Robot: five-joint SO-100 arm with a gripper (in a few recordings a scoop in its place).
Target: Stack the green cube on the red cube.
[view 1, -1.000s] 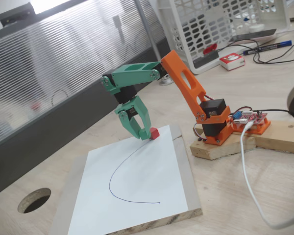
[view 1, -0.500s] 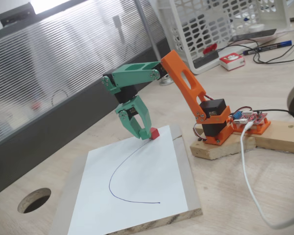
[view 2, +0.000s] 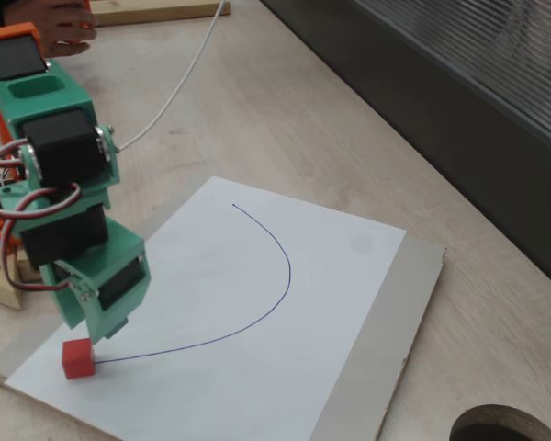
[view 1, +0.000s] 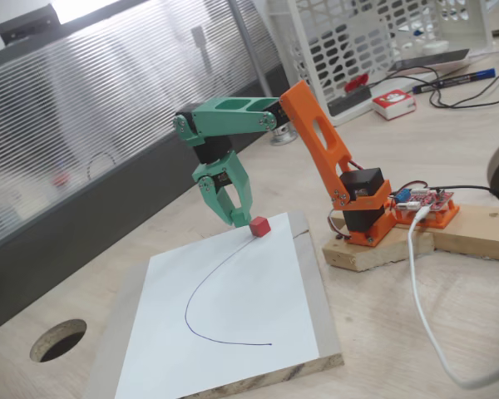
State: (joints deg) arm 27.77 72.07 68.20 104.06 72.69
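Green plastic forms the end effector (view 1: 237, 218), which is seen pointing down over the far edge of a white sheet of paper (view 1: 233, 316). Its fingers are slightly parted and the green cube is gripped between them; the tips hang just above and beside the red cube (view 1: 259, 225), and contact cannot be confirmed. In the other fixed view the end effector (view 2: 99, 323) is seen from behind, directly above the red cube (view 2: 77, 357), with its tips hidden by its own body.

The red cube rests on the paper near a corner of the sheet, right at one end of a curved pen line (view 1: 201, 287) that is drawn across the paper. The paper is laid on a pale board (view 1: 320, 320), and the board lies on the wooden desk (view 1: 382, 332).

Further out, the green wrist link is joined to an orange arm link (view 1: 316, 141), which is mounted on an orange base fixed to a wooden block (view 1: 374, 249). A white cable (view 1: 420, 291) is run across the desk beside the block. A white lattice basket (view 1: 358, 41) stands at the back, with a red-and-white box (view 1: 394, 103) and a blue pen (view 1: 453, 81) near it. A round hole (view 1: 58, 339) is cut into the desk near the board.
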